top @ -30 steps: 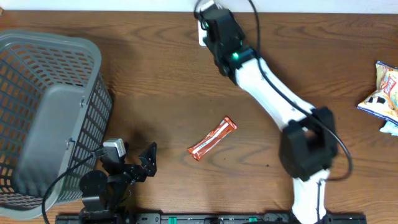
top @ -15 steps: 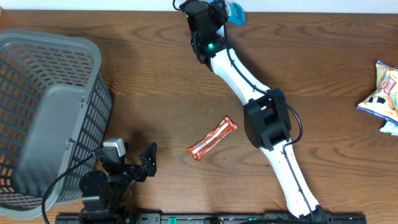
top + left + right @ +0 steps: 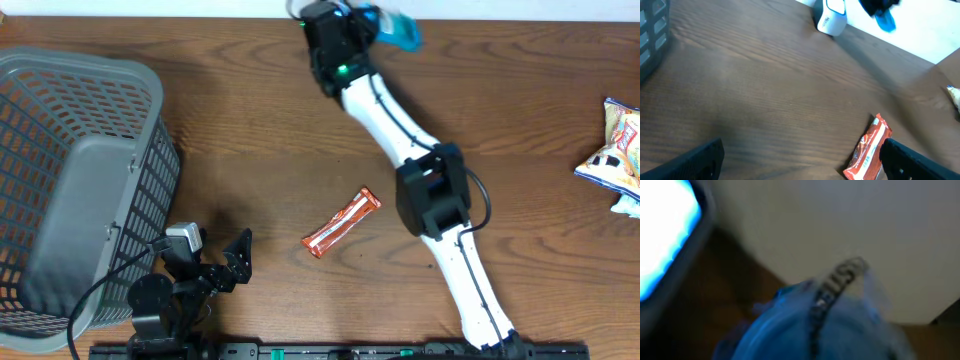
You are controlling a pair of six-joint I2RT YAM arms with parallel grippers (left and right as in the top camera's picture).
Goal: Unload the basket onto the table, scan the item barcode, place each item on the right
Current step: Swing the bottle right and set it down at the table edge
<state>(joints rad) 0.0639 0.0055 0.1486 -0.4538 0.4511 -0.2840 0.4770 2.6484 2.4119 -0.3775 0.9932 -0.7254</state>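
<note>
Right gripper (image 3: 360, 20) is clenched on a blue packet (image 3: 394, 30), held in the air at the far edge of the counter (image 3: 250, 150), out over the pale strip behind the wood. In the left wrist view the packet hangs from the dark fingers just to the right of the white scanner (image 3: 831, 17), which stands at the counter's back edge. Packet and scanner are near each other but apart. The right wrist view is blurred: blue wrapper fills the lower frame with a dark printed band across it, and no barcode can be made out.

The step in hand looks like carrying the item away from the scanner, to the right. The next move likely calls for letting go of the packet at the right.

The left gripper (image 3: 232, 262) rests wide open at the near-left corner beside the grey basket (image 3: 60, 90), holding nothing. An orange snack bar (image 3: 343, 222) lies mid-counter and a crisp bag (image 3: 615, 145) sits at the right edge, both probably awaiting their turn.
</note>
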